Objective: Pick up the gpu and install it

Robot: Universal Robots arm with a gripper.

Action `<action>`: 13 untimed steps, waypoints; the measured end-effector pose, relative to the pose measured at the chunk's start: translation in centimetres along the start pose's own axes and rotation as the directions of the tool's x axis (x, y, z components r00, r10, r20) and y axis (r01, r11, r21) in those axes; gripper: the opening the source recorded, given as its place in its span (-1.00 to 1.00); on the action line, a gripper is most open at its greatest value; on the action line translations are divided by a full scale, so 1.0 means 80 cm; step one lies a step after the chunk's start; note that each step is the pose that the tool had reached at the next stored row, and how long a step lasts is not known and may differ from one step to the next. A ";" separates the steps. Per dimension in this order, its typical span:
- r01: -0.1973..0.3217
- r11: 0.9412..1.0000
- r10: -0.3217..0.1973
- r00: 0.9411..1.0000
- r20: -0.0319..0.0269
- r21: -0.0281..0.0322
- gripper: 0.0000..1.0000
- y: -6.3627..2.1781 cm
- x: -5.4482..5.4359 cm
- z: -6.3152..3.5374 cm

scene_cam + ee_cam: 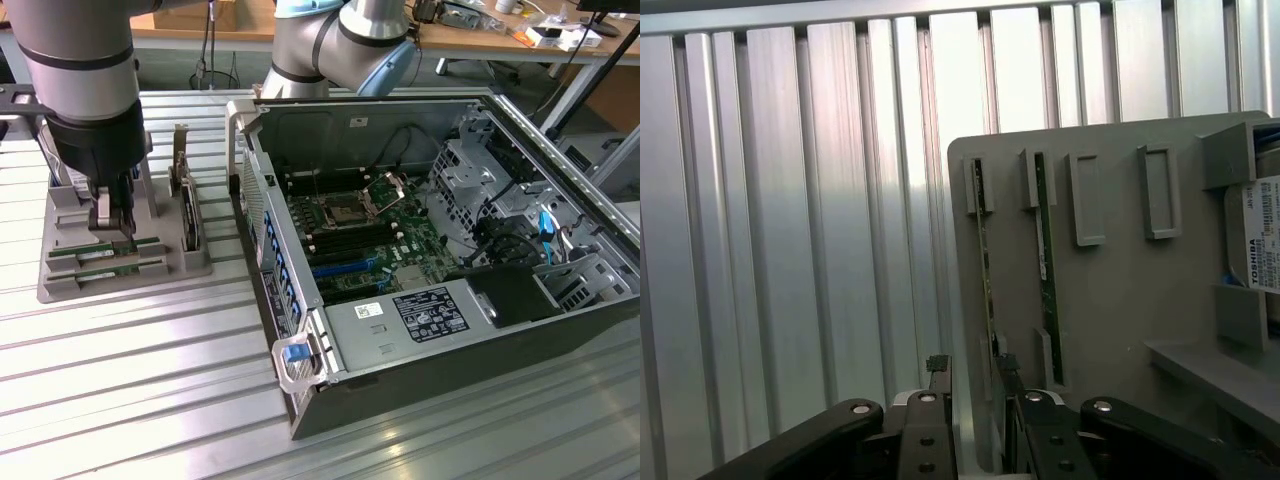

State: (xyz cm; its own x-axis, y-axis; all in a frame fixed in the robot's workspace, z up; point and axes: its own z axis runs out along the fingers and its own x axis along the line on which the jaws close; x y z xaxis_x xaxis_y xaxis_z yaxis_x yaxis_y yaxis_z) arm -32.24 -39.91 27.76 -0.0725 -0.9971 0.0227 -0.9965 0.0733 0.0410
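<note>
The tool's (973, 385) two black fingers (930, 420) were seen closest, spread apart over a gray holder (1120, 300) that was laid on the ribbed metal surface (790, 250). The gpu (985, 262), a thin green stick, was seated on edge in a slot of that holder, and one end of it was placed in the gap between the spread fingers. Whether either finger was touching it could not be settled, though a little space appeared to be left on both sides. A second green stick (1047, 280), marked with a white label, was set in the neighbouring slot, just beside the gpu. A hard drive (1265, 235) with a white label was held at another edge of the holder. In the exterior view the tool was positioned low over the holder at the exterior view's left. An open computer case (300, 330), with its motherboard (370, 240) exposed, was stood just beside the holder toward the exterior view's right. An upright dark card (186, 205) was kept in the holder, between the tool and the case.
</note>
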 end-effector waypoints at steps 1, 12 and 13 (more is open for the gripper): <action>0.000 1.000 0.000 1.000 0.000 0.000 -0.39 0.000 0.000 0.000; 0.000 1.000 0.000 1.000 0.000 0.000 -0.39 0.000 0.000 0.005; 0.000 1.000 0.000 1.000 0.000 0.000 -0.39 0.000 0.000 0.005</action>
State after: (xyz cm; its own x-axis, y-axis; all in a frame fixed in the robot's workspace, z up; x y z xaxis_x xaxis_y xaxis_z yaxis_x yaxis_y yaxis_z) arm -32.25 -39.91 27.34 -0.0725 -0.9971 0.0227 -0.9965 0.0734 0.0410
